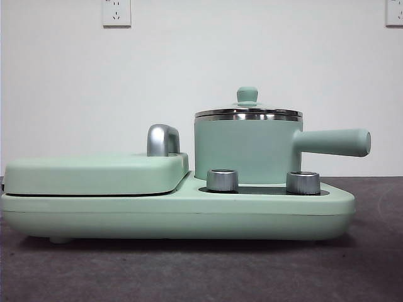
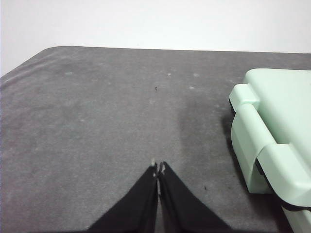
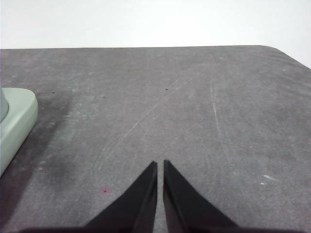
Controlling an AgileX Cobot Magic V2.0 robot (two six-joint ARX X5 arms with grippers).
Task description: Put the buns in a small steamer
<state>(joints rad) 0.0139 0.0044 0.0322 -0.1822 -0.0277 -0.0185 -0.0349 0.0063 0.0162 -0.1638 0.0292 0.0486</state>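
The left pincer (image 2: 158,171) hangs with jaws pressed together, holding nothing, over the dark grey felt-like tabletop (image 2: 107,121), just beside one end of the mint-green plastic cooker base (image 2: 272,141). The right pincer (image 3: 160,165), jaws nearly closed and empty, hovers over bare tabletop near the base's other, rounded corner. On the base, the small mint-green cylindrical steamer (image 1: 245,148) with steel rim stands behind two chrome knobs (image 1: 222,180), its green-knobbed lid (image 1: 247,95) on and its straight handle (image 1: 334,142) pointing away from the flat mint-green griddle lid (image 1: 94,173) with chrome handle (image 1: 162,139). Behind the base rises a white wall with sockets (image 1: 116,12). No buns show.
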